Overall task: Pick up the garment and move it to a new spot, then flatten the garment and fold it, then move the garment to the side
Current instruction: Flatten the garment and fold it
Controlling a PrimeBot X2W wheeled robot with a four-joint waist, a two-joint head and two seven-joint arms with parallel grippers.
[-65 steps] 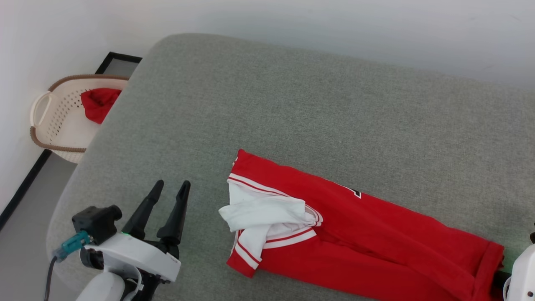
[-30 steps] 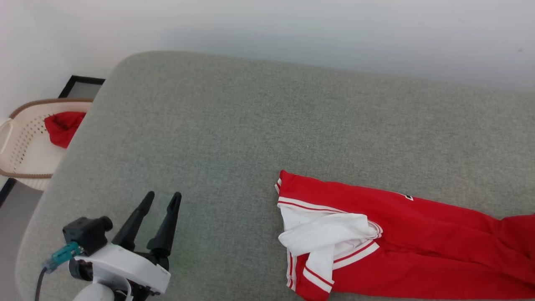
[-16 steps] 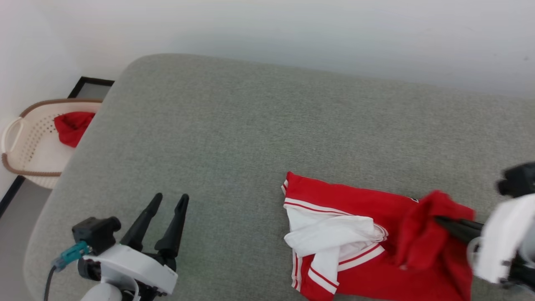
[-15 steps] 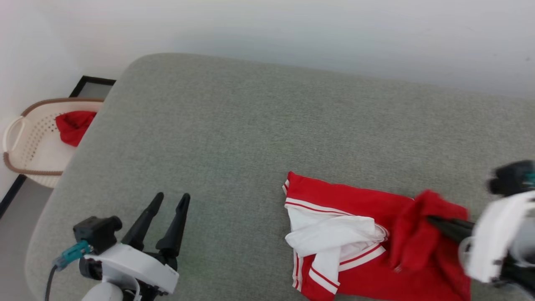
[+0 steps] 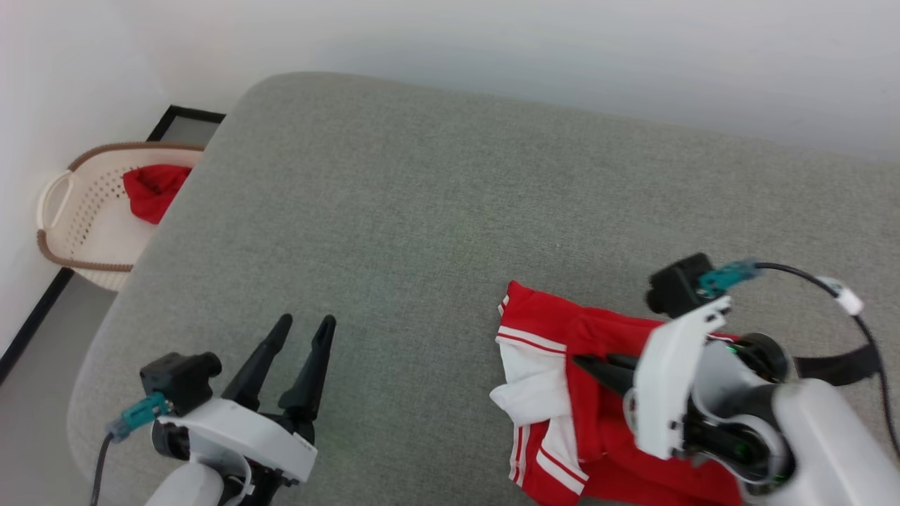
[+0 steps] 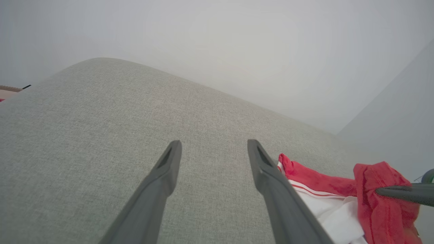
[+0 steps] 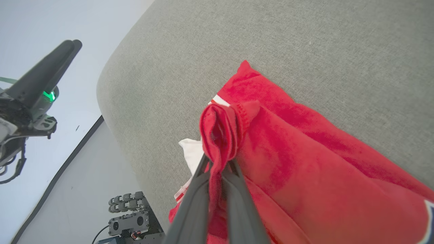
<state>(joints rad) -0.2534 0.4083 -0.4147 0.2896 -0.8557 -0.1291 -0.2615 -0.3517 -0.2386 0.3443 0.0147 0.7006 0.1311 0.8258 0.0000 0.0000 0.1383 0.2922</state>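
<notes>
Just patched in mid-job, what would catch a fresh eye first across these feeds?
The red-and-white garment, bunched at the grey cushion's near right, with the right claw shut on a lifted fold. The left claw hangs open and empty at near left; a cream basket holding a small red cloth sits beyond the cushion's left edge.

The head camera looks down from high on the near side, over the whole cushion (image 5: 422, 211) to the far wall (image 5: 492, 42). The left wrist camera sits low over the cushion, facing far and right. The right wrist camera hangs close above the garment (image 7: 305, 162), facing left. All three share the garment's left end.
</notes>
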